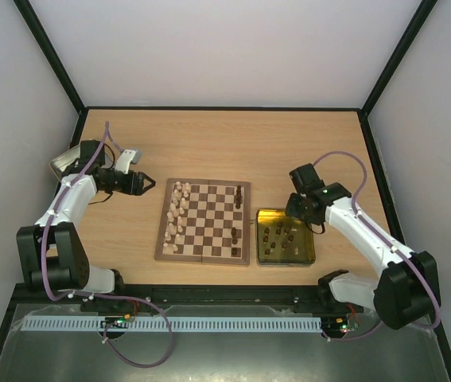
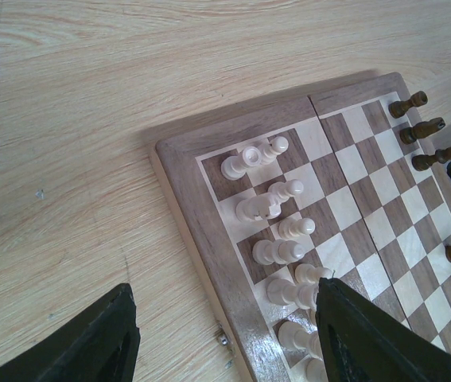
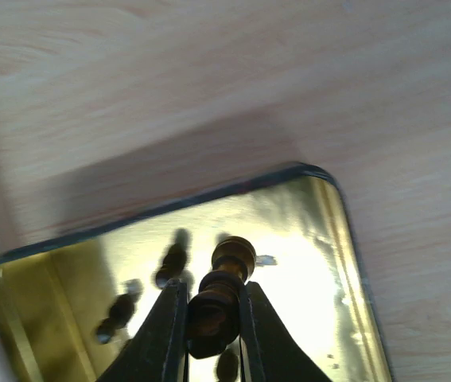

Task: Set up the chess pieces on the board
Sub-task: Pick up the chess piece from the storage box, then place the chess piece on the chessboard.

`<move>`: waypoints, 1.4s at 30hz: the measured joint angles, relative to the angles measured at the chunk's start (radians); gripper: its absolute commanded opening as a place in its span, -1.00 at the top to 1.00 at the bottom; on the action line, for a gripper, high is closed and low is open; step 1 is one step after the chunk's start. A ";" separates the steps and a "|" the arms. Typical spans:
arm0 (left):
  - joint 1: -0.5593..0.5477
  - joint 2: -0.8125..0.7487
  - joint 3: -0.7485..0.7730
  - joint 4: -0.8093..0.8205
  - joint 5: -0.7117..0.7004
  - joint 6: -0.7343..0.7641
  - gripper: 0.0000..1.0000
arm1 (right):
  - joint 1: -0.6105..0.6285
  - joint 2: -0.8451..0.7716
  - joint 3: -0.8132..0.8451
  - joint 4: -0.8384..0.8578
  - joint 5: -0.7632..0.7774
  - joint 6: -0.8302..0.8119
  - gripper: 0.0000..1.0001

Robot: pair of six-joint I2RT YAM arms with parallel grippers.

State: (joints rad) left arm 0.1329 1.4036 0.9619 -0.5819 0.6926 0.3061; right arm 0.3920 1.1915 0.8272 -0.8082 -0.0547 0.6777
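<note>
- R gripper (image 3: 211, 322): over the yellow-gold rectangular metal tin (image 3: 340, 255). Fingers pinch a dark brown turned wooden chess piece (image 3: 223, 278) by its upper body, w/ the base sticking out past the tips.
- More dark pieces (image 1: 281, 235) lie loose inside that tin, which sits just beside the right edge of the board.
- Small square wooden chessboard (image 1: 203, 220), brown/cream checks w/ a darker brown border, is mid-table betw. the two arms.
- Cream pieces (image 2: 277, 227): crowded on the two files at the board's left side. Most are upright, and some lean on each other.
- Dark chessmen (image 2: 420, 127): a few stand along the board's right edge, w/ gaps in the row.
- L gripper (image 2: 225, 342): fingers spread wide, nothing betw. them. It hangs above the light wood table (image 1: 225, 143), near the board's far-left corner.
- Silver metal tin (image 1: 62, 161): far-left table edge, partly hidden behind the L arm.
</note>
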 measured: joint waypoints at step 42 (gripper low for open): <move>-0.002 0.014 0.000 0.000 -0.012 -0.001 -0.25 | 0.409 0.425 0.294 0.208 -0.070 0.112 0.96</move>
State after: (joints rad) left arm 0.1310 1.4174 0.9619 -0.5816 0.6804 0.3050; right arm 0.8005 1.6169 1.1217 -0.6006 -0.1246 0.7895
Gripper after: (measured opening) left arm 0.625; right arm 0.091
